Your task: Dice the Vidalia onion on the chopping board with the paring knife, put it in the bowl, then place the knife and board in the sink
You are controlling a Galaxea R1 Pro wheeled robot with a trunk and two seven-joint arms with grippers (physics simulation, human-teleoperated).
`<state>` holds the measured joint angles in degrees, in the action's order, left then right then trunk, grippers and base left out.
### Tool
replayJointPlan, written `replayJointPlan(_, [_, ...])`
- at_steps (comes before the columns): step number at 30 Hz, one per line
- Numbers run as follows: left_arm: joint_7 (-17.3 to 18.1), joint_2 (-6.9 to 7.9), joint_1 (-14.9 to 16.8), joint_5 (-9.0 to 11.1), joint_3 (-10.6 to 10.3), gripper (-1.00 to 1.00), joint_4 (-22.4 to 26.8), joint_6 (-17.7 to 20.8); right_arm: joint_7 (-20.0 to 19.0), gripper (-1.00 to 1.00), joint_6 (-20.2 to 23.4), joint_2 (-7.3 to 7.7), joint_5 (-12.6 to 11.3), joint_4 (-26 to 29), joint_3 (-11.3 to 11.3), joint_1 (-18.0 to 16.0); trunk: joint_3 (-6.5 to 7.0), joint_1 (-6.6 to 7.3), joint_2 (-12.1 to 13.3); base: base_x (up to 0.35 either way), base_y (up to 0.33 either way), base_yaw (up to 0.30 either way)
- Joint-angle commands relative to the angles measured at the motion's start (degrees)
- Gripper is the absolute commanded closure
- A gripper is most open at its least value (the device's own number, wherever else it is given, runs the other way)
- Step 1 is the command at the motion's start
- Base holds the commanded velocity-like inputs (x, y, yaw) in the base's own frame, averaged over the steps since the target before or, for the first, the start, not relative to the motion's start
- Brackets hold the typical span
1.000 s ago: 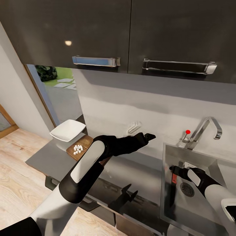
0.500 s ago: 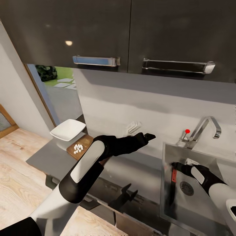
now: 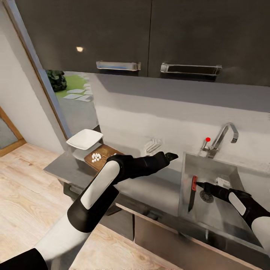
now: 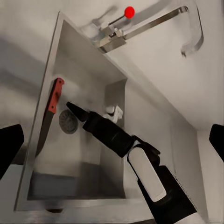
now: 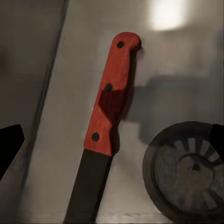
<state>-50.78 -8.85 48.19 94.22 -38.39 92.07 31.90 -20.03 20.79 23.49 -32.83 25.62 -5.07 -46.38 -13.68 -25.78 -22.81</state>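
Since half a second ago the head camera has swung, so the whole scene sits shifted, and the right hand (image 3: pixel 200 184) has moved in close to the paring knife (image 3: pixel 192 192), its fingers open; the knife lies flat in the sink (image 3: pixel 219 213) against its left wall.

In the head view the glossy grey desk (image 3: pixel 153 189) carries the dark brown chopping board (image 3: pixel 106 154) with a small heap of white diced onion (image 3: pixel 96 157) on it, and the shallow white bowl (image 3: pixel 84 139) with its squarish rim sits just beside the board. The left hand (image 3: pixel 171 155) hovers over the desk near the sink's edge; whether it is spread or clenched cannot be told here. The bent chrome tap (image 3: pixel 222 136) with its red knob rises behind the steel basin.

In the left wrist view the left fingers (image 4: pixel 10 148) stand wide apart, holding nothing. Below them the knife (image 4: pixel 49 116) lies beside the round dark drain (image 4: pixel 68 122), and the right hand (image 4: pixel 73 108) points toward it.

In the right wrist view the smooth red riveted handle (image 5: pixel 111 96) and dark blade lie on brushed steel, next to the slotted drain (image 5: pixel 190 171). The right fingertips (image 5: pixel 10 145) stand spread, empty.
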Motion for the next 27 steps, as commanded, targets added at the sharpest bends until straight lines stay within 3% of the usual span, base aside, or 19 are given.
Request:
replayJointPlan(1, [-0.5,-0.01,0.1,0.4,0.0,-1.0,0.0,0.1,-1.3,-1.0,0.1,0.61,-0.4,1.8,-0.3,0.6,-0.12,0.0,-0.1,-0.29,0.171,0.0])
replayJointPlan(3, [-0.5,0.13,0.1,0.4,0.2,-1.0,0.0,0.1,-3.6,-1.0,0.2,2.23,-0.5,6.2,-0.3,2.6,-0.12,0.0,-0.1,-0.282,0.183,0.0])
replayJointPlan(6, [-0.5,0.67,-0.1,1.9,0.6,-1.0,0.0,0.2,-9.1,-1.0,0.9,5.66,-0.6,19.0,0.3,9.3,-0.12,0.0,-0.1,-0.265,0.206,0.0])
replayJointPlan(8, [-0.5,0.99,-0.2,3.1,0.7,-1.0,0.0,0.3,-11.1,-1.0,2.8,7.15,-0.9,28.4,2.7,14.2,-0.12,0.0,-0.1,-0.223,0.238,0.0])
replayJointPlan(9, [-0.4,1.15,-0.3,3.5,0.8,-1.0,0.0,0.4,-11.8,-1.0,5.2,7.49,-1.1,34.3,5.6,17.1,-0.12,0.0,-0.1,-0.17,0.261,0.0])
replayJointPlan(10, [-0.4,1.25,-0.3,3.7,0.9,-1.0,0.0,0.4,-12.1,-1.0,6.6,7.55,-1.1,36.8,7.3,18.2,-0.12,0.0,-0.1,-0.143,0.267,0.0])
replayJointPlan(12, [0.9,2.26,-0.7,4.0,1.7,-1.0,0.0,0.5,-12.6,-1.0,11.2,7.49,-1.1,44.0,12.6,21.2,-0.12,0.0,-0.1,-0.075,0.279,0.0])
replayJointPlan(14, [3.5,3.36,-1.8,4.2,3.1,-1.0,0.0,0.8,-12.8,-1.0,12.9,7.32,-1.0,46.5,14.6,22.3,-0.12,0.0,-0.1,-0.012,0.287,0.0])
replayJointPlan(16, [7.8,5.02,-3.6,4.3,5.6,-1.0,0.0,2.1,-12.8,-1.0,14.1,7.19,-0.9,48.1,15.7,22.9,-0.12,0.0,-0.1,0.042,0.29,0.0])
replayJointPlan(20, [12.2,7.35,-6.3,4.3,10.5,-1.0,0.0,5.0,-10.5,-1.0,15.0,6.9,-0.8,49.0,16.2,23.2,-0.12,0.0,-0.1,0.077,0.291,0.0])
replayJointPlan(22, [14.0,8.83,-8.0,4.3,13.9,-1.0,0.0,7.0,-8.4,-1.0,15.2,6.81,-0.9,49.1,16.2,23.0,-0.12,0.0,-0.1,0.091,0.292,0.0])
replayJointPlan(24, [17.8,10.66,-10.6,4.3,19.2,-1.0,0.0,10.8,-6.5,-1.0,16.1,6.47,-1.1,49.2,15.9,22.6,-0.12,0.0,-0.1,0.094,0.292,0.0])
replayJointPlan(26, [22.6,12.34,-13.3,4.3,25.0,-1.0,0.0,14.6,-5.6,-1.0,19.0,5.11,-1.1,49.4,15.8,21.6,-0.12,0.0,-0.1,0.095,0.292,0.0])
replayJointPlan(27, [23.7,12.82,-13.9,4.3,26.2,-1.0,0.0,15.4,-5.5,-1.0,19.8,4.65,-1.0,49.5,15.8,21.1,-0.12,0.0,-0.1,0.096,0.292,0.0])
